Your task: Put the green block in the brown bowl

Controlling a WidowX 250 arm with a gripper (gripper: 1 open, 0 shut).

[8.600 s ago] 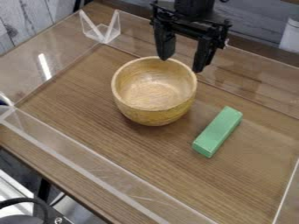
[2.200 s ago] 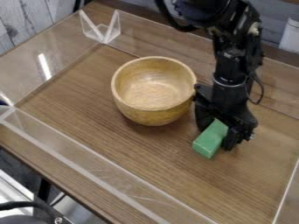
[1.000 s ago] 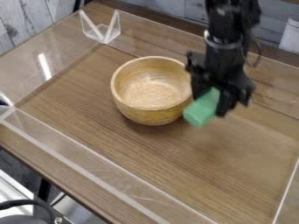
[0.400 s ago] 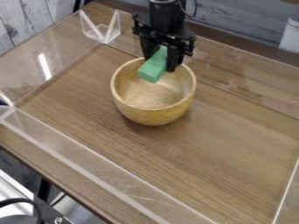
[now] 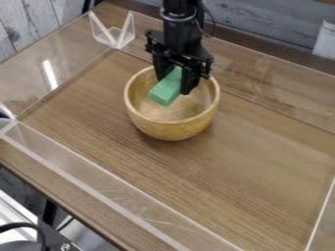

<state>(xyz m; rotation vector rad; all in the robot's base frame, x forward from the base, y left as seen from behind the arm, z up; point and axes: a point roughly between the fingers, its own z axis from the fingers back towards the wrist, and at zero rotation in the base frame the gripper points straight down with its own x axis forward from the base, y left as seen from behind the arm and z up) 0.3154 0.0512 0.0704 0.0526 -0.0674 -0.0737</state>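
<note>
One green block: sitting within the bowl's outline, upper-left of its middle in view, long side running at a slant; upper end reaching up to the pincer, lower end pointing down-left. Can't tell if it's touching the bowl's floor.
Pincer: gripping the green block by its upper end, approx. over the bowl's far part; black fingers closing on the block's sides, tips partly hiding it.
Brown bowl: standing upright on the desk, opening facing up, light tan w/ thick rim; block & pincer covering part of its far rim & inside.
Arm: coming in from the top edge, black, hanging above the far side of the bowl; upper part running out of view.
Desk: carrying the bowl, brown wood w/ visible grain, stretching on both sides.
Clear item: lying up-left of the bowl, apart from it, pale edges showing; exact kind unclear.
White obj.: showing at the upper R edge, well apart from the bowl, partly cut off.
Black cable: curving at the lower L corner, partly out of view.
</note>
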